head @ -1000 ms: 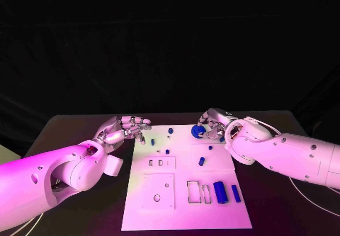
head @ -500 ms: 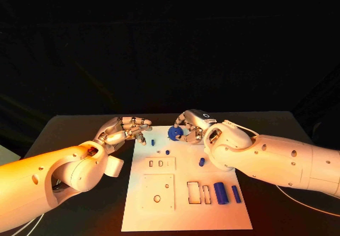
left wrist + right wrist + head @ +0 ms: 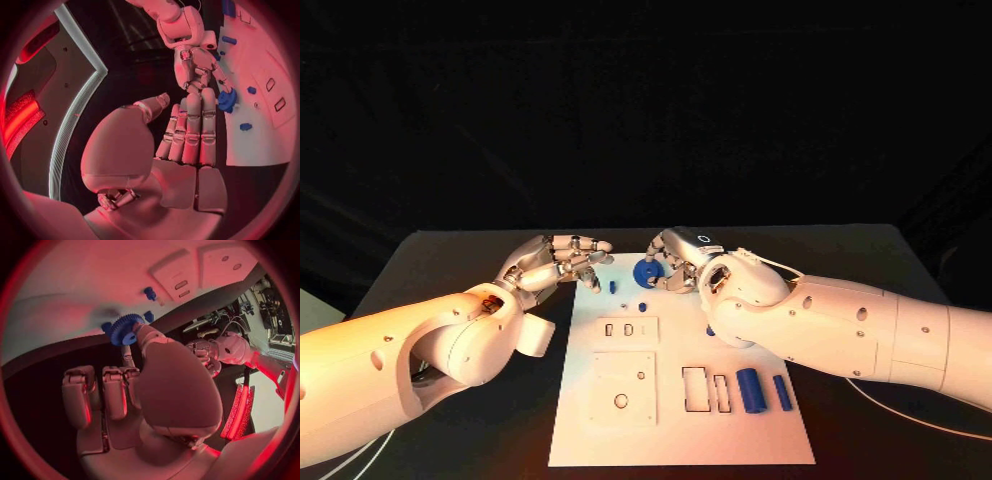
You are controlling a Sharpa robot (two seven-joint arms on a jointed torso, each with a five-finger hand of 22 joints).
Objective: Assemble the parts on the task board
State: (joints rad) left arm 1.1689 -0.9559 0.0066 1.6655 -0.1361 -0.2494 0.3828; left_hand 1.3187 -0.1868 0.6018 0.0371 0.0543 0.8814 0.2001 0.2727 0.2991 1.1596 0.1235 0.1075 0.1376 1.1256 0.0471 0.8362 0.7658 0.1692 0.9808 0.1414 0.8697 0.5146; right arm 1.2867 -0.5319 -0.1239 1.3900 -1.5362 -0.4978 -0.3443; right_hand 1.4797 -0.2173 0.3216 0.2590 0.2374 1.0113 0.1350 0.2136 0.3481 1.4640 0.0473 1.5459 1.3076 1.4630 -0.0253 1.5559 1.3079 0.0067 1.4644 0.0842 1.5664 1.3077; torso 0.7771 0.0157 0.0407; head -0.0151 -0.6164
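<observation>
holding blue gear [image 3: 646,273] in right hand [image 3: 678,259] fingertips, clear of board [image 3: 678,420] to seat it | left hand [image 3: 557,261] empty, fingers loosely apart, nr board edge

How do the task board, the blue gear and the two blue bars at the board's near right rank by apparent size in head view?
1. task board
2. gear, in the right hand
3. thick bar
4. thin bar
Gear versus thick bar is close; unsure.

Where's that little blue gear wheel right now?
The blue gear is pinched in the robot's right hand, at the far end of the white task board, close beside the left hand.
</observation>
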